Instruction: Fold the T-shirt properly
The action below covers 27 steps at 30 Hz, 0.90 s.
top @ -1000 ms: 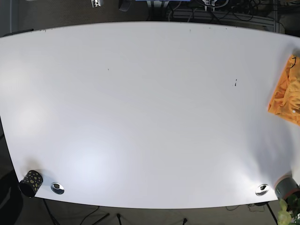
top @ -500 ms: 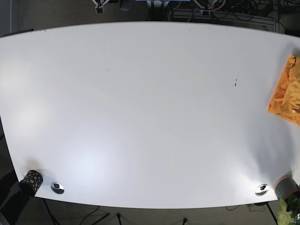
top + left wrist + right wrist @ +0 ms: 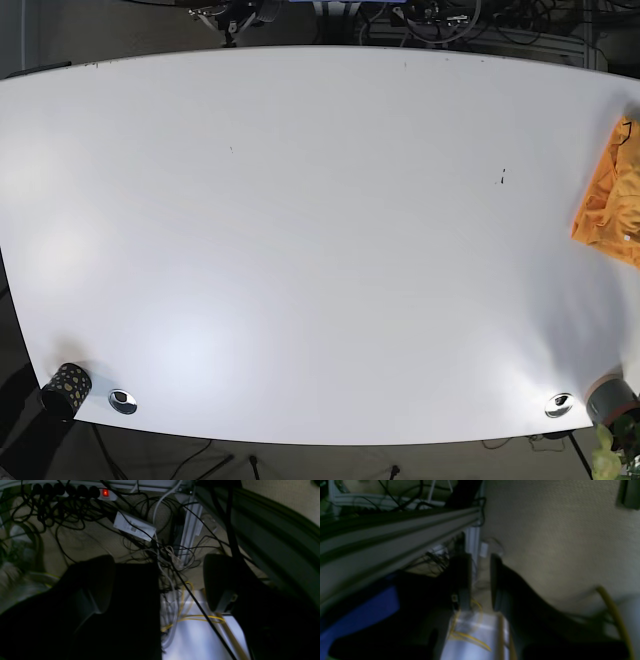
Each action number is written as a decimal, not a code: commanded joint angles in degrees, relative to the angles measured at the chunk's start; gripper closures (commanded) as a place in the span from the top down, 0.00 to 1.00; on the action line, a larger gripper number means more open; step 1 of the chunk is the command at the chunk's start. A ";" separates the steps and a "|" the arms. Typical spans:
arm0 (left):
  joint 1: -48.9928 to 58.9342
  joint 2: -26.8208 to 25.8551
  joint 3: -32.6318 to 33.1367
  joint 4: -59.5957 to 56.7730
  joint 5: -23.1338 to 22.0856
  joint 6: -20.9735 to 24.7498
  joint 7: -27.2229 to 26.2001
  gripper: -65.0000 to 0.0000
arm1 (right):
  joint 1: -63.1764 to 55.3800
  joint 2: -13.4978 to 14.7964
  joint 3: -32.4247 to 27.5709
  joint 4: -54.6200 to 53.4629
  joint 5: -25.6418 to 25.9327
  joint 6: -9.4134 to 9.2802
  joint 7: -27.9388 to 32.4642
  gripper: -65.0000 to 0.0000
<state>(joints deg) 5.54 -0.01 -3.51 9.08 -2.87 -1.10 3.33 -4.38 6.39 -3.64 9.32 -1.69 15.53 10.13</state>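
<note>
Big white table (image 3: pixel 300 250) with almost nothing on it. Far left corner near the front has a small speckled dark cup (image 3: pixel 66 388) and a shiny metal disc (image 3: pixel 122 401) just beside it. Across on the right edge sits the orange T-shirt (image 3: pixel 610 205), bunched up and partly out of frame. Left gripper (image 3: pixel 160 580) is spread wide over a mess of floor cables (image 3: pixel 75 512). Right gripper (image 3: pixel 480 580) looks parted by a narrow gap, though that view's blurry.

Both grippers are black: the left gripper (image 3: pixel 160 580) has 2 broad rounded fingers, the right gripper (image 3: pixel 480 580) 2 narrower ones.
</note>
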 commanded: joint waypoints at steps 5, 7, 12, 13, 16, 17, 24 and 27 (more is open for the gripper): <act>0.31 -0.12 -0.40 0.28 0.19 -0.08 2.78 0.79 | 0.65 0.95 -0.01 -0.05 -0.37 -2.56 -1.65 0.20; 0.39 -0.21 0.12 0.37 0.19 -0.08 2.51 0.79 | 0.56 0.95 -0.01 -0.05 -0.37 -2.65 -1.65 0.20; 0.92 -1.70 0.21 1.60 0.19 -0.08 -1.36 0.79 | 0.29 0.95 -0.01 -0.05 -0.37 -2.65 -1.65 0.20; 1.45 -1.88 0.21 1.95 0.19 -0.08 -1.53 0.79 | 0.29 0.95 -0.01 -0.05 -0.37 -2.65 -1.65 0.20; 2.15 -1.97 0.21 3.18 0.19 -0.08 -1.71 0.79 | 0.21 0.95 -0.01 -0.05 -0.20 -2.30 -1.65 0.20; 2.85 -1.88 0.21 4.24 0.19 -0.08 -1.71 0.79 | -0.15 0.95 0.08 -0.05 -0.11 -2.30 -1.56 0.20; 10.33 -1.26 0.21 15.49 0.10 -0.08 -1.71 0.79 | -7.97 1.30 0.17 10.06 -0.11 -2.30 -0.77 0.19; 13.32 -0.65 0.21 20.15 0.10 -0.08 -1.71 0.79 | -12.89 1.39 0.25 17.18 -0.02 -2.74 -0.77 0.19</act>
<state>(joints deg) 17.89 -0.71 -3.33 26.52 -2.70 -1.39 2.20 -15.70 7.33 -3.57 23.09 -1.69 12.91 8.75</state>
